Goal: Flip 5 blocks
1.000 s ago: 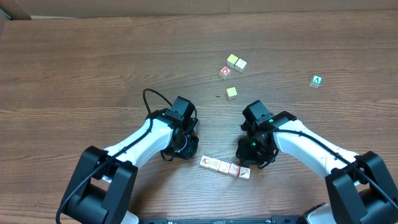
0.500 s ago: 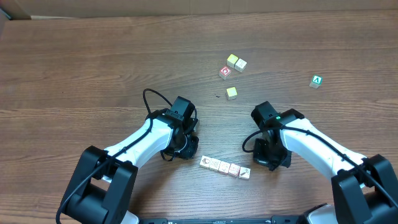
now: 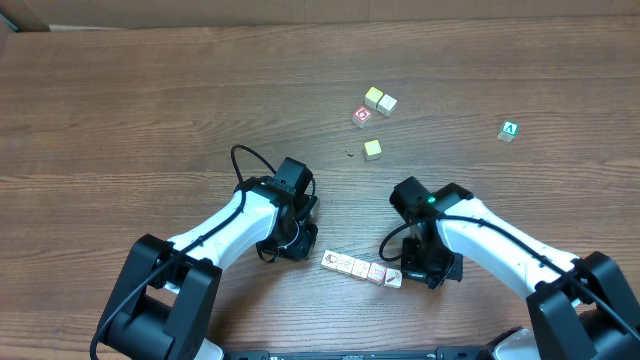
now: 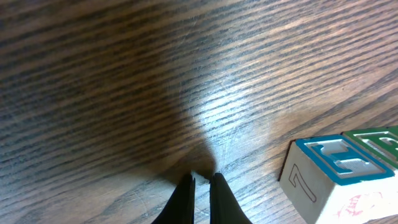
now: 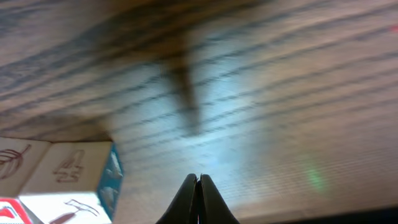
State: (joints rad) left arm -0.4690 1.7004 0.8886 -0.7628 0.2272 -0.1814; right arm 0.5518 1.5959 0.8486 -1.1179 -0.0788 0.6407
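While my left claw (image 4: 200, 182) and right claw (image 5: 198, 180) are sitting shut and empty, flanking the near row of five pale printed wooden blocks (image 3: 362, 268), I am risking shoving them askew.

Five blocks (image 3: 362, 268), one green cube (image 3: 510, 130)

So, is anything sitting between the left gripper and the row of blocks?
Nothing visible does. The left gripper, shut and empty, hangs over bare table; only wood grain lies between it and the nearest block at the end of the row of blocks.
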